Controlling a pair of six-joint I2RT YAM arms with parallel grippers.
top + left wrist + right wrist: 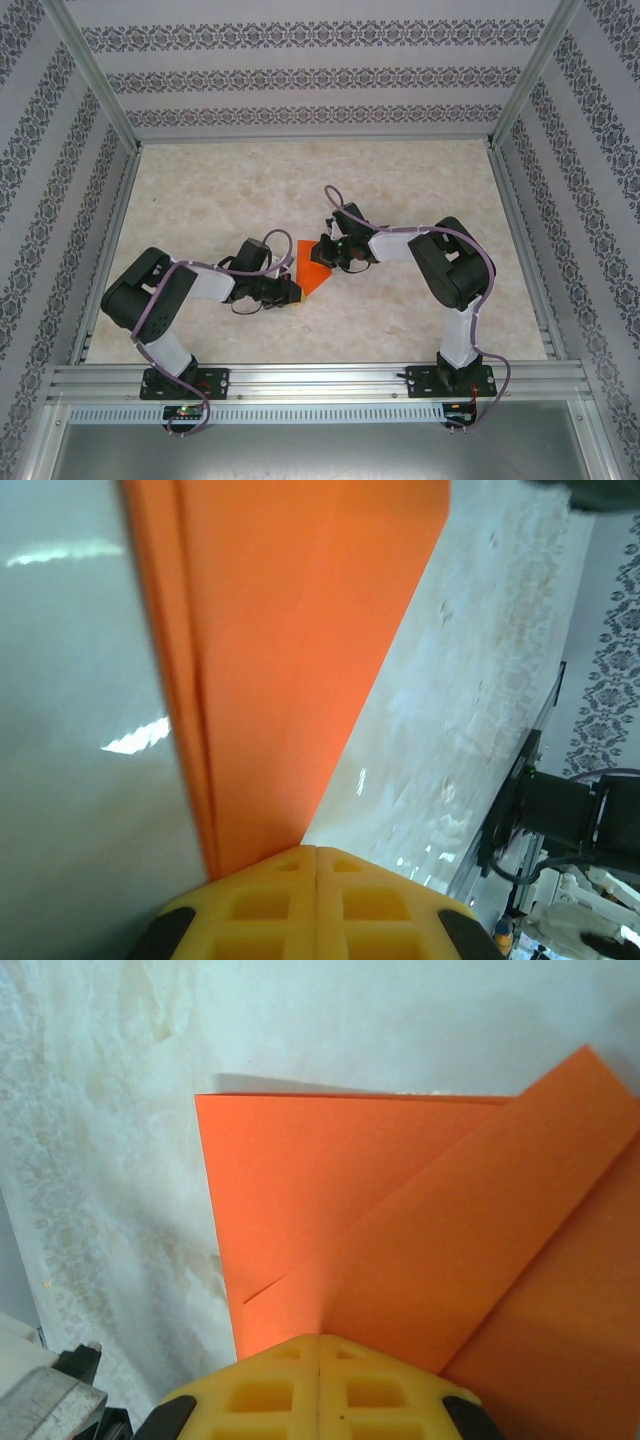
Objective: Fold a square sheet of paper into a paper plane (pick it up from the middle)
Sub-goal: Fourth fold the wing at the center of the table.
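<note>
Clamping the square sheet of paper (400, 1250), right hand (320, 1340), left hand (315, 852) closed, touching it

**Enclosure and bench top**

Table (250, 190): pale cream, marbled, glossy. Walls (300, 80): white with grey floral bands, on three sides. Aluminium posts (95, 75) at the far corners, slanting outward. Slotted aluminium rail (320, 378) along the near edge, grey panel (320, 450) below it.

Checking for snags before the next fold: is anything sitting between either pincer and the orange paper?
Nothing visible does. The left pincer and the right pincer, both shut, sit right against the orange paper from opposite sides, tips touching it.
</note>
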